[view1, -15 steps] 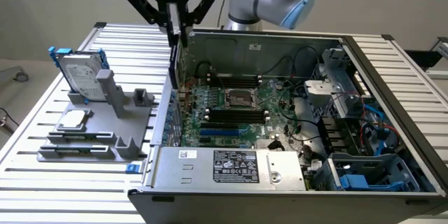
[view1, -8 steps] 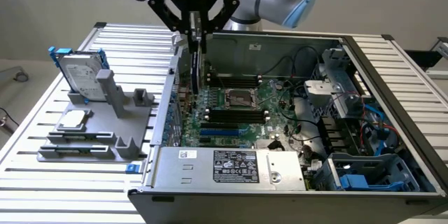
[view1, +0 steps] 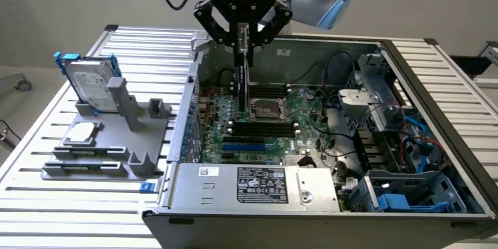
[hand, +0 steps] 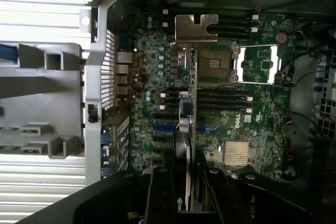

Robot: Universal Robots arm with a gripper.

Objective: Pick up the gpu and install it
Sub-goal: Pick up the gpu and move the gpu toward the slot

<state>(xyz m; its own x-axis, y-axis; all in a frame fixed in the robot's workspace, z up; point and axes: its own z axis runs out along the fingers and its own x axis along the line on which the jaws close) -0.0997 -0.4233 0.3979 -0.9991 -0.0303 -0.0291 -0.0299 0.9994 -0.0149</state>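
So on the exterior view's left, the hard drive (view1: pixel 87 83) stands upright in the gray rack (view1: pixel 116 155). Further right, the gripper (view1: pixel 244 42) has its fingers partly closed on the gpu (view1: pixel 242 86), which hangs edge-on over the motherboard (view1: pixel 265 138) in the open case (view1: pixel 177 126).

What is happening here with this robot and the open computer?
One robot arm is working over an open computer case. Its gripper is shut on the gpu and holds the card upright, edge down, above the motherboard inside the case. The card does not look seated in a slot yet. On the exterior view's left, a grey holder carries a hard drive and a processor chip, both untouched.
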